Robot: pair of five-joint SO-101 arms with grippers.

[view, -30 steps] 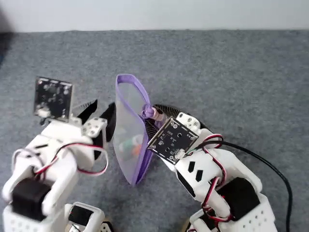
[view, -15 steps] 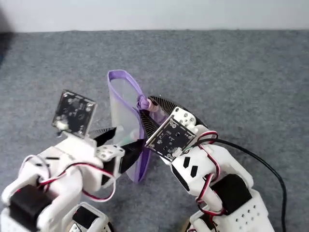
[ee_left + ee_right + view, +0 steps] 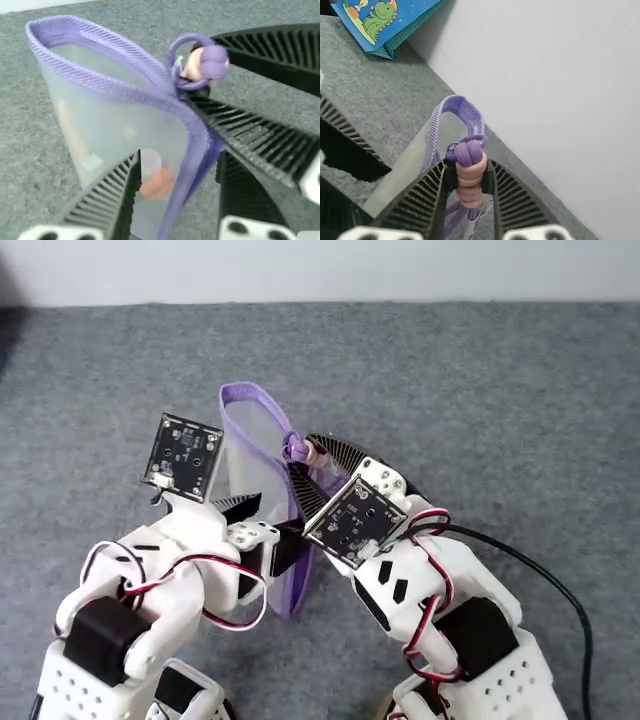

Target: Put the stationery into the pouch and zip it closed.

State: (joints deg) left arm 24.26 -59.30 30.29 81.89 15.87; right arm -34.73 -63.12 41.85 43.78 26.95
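High view: the pouch (image 3: 252, 465) hangs in the air from the right gripper, long axis running from the near edge toward the far edge. The right gripper (image 3: 312, 468) is clamped on the zipper pull (image 3: 297, 450), nearer the far end of the top seam. The left gripper (image 3: 268, 528) straddles the pouch's near end, jaws apart.

Left wrist view: one finger sits each side of the pouch (image 3: 125, 120); contact cannot be confirmed. Stationery (image 3: 156, 182) lies inside, low down. The mouth gapes on the far side of the zipper pull (image 3: 202, 62).

Right wrist view: the right gripper (image 3: 468, 176) pinches the zipper pull (image 3: 468, 162). The open rim lies ahead, so closure likely requires travel toward the far edge.
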